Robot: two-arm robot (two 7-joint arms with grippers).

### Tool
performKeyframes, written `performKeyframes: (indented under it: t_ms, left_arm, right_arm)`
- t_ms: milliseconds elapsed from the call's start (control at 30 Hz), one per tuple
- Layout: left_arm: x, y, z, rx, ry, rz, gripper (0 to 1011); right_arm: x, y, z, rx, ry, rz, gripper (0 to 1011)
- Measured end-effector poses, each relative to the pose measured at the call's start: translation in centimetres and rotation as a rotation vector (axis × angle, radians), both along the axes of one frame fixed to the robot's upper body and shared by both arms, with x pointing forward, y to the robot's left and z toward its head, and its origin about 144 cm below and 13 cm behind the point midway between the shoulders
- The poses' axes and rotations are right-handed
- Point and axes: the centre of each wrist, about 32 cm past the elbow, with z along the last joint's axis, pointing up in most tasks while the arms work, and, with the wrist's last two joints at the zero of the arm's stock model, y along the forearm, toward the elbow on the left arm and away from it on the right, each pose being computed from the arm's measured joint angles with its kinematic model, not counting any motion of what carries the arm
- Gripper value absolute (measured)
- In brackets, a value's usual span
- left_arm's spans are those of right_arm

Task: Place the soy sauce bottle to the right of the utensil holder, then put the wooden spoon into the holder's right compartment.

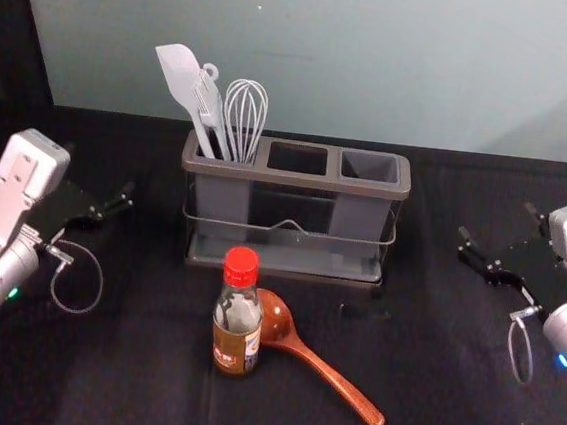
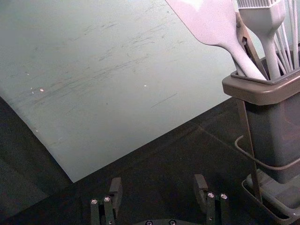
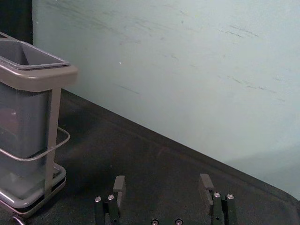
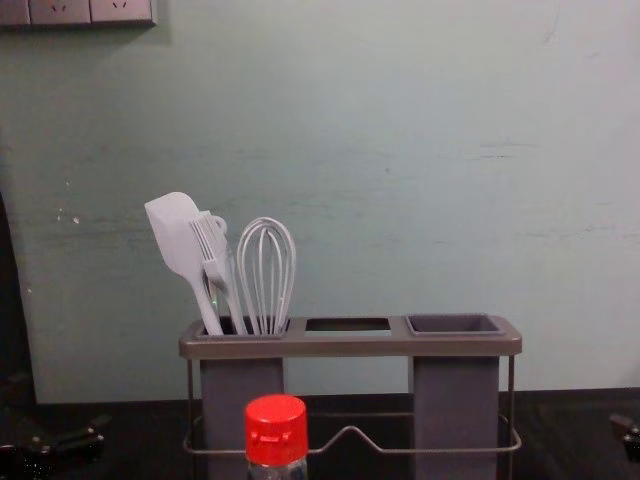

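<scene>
In the head view my left gripper [image 1: 101, 177] is open, left of the utensil holder [image 1: 297, 180]; my right gripper [image 1: 498, 223] is open on the other side. Both pairs of fingers have nothing between them, in the left wrist view (left gripper [image 2: 158, 183]) and the right wrist view (right gripper [image 3: 162, 183]). The soy sauce bottle [image 1: 239, 319] stands upright in front of the holder, left of its middle; its red cap [image 4: 277, 425] shows in the chest view. The wooden spoon [image 1: 333, 375] lies with its bowl beside the bottle, handle slanting front-right. The holder's right compartment [image 1: 370, 167] is empty.
A spatula [image 1: 183, 80], a brush and a whisk [image 1: 245, 113] stand in the holder's left compartment, rising well above its rim. A pale wall [image 1: 378, 61] runs behind the dark table. Wall sockets [image 4: 75, 12] are high at the chest view's upper left.
</scene>
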Motion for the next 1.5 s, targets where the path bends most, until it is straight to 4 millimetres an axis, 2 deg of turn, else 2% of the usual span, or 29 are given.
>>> performKeyframes:
  t_ms: [1500]
  left_arm:
    - [0.0,0.0,0.0,0.0,0.0,0.0,1005]
  right_arm:
    - [0.0,0.0,0.0,0.0,0.0,0.0,1003]
